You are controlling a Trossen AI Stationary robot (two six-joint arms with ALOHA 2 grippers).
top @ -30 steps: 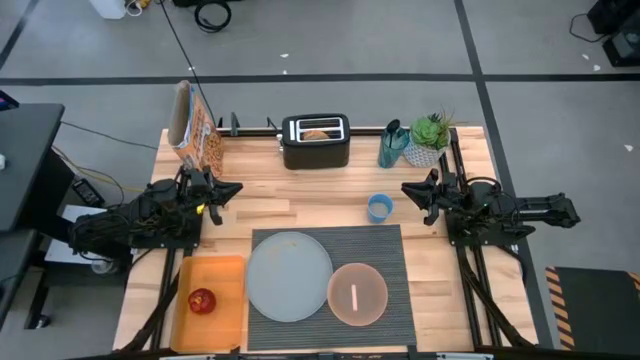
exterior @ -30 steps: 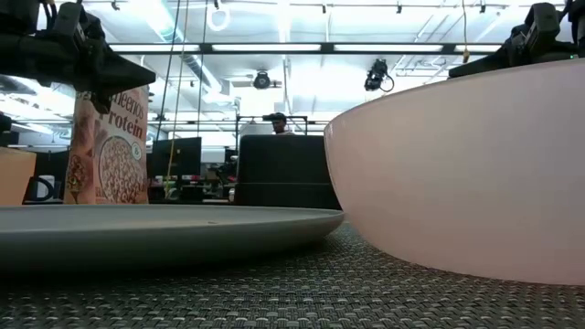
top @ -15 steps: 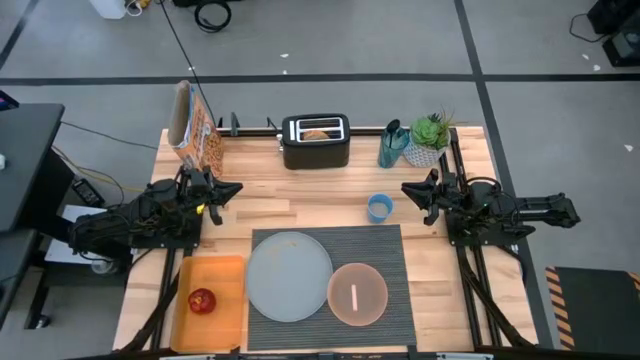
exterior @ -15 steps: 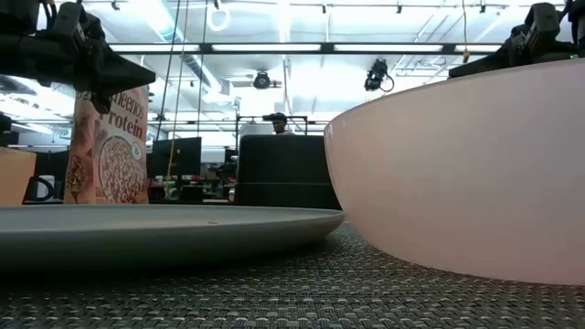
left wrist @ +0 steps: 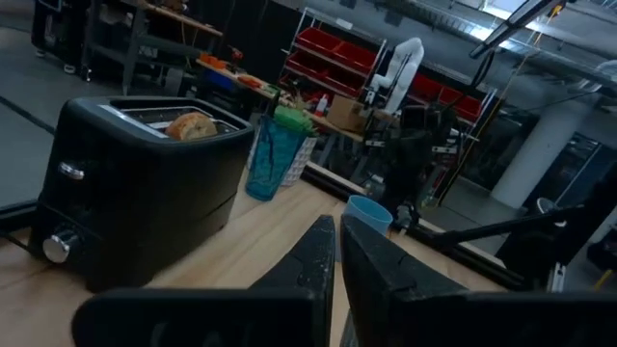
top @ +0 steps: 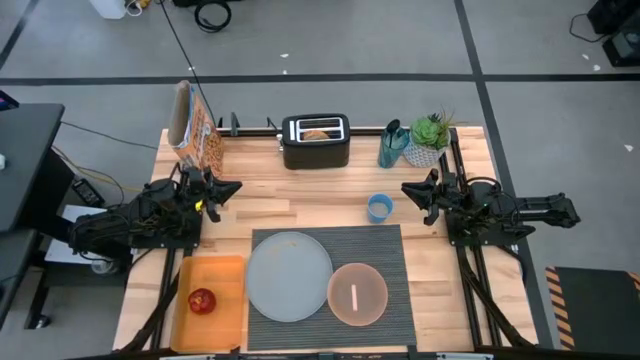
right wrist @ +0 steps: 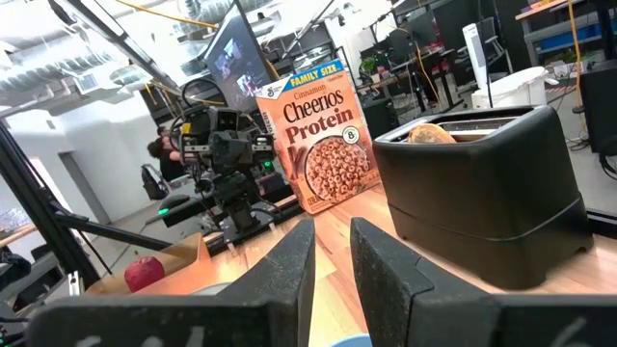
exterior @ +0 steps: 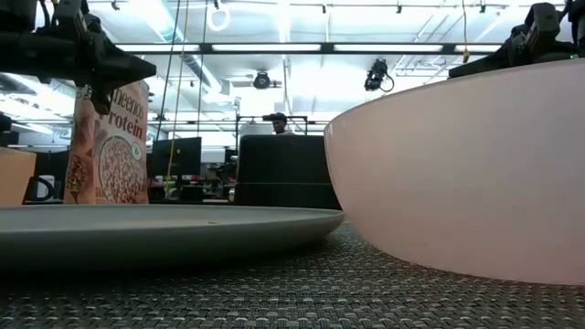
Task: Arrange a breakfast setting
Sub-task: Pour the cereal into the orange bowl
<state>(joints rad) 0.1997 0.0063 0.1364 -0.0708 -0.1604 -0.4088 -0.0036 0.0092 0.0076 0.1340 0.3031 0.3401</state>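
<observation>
The dark ribbed mat (top: 385, 250) lies at the table's near middle. On it rest the pale blue-grey plate (top: 290, 276) and, to its right, the pink bowl (top: 357, 294), which is close up in the low view (exterior: 466, 174). The red apple (top: 202, 300) lies on the orange tray. The bagel (top: 318, 133) sticks out of a toaster slot. I see no loose cereal and cannot pick out the dark spoon. My left gripper (top: 236, 186) is shut and empty above the table's left side. My right gripper (top: 406, 189) hovers at the right, slightly open and empty.
The black toaster (top: 316, 143) stands at the far middle, and a Cheerios box (top: 195, 135) at the far left. A teal holder (top: 392, 147) and a potted plant (top: 430, 135) stand at the far right. A small blue cup (top: 379, 207) stands beside the mat's far right corner. The orange tray (top: 225, 285) lies near left.
My left gripper has risen a little, as the low view shows. Nothing else has moved.
</observation>
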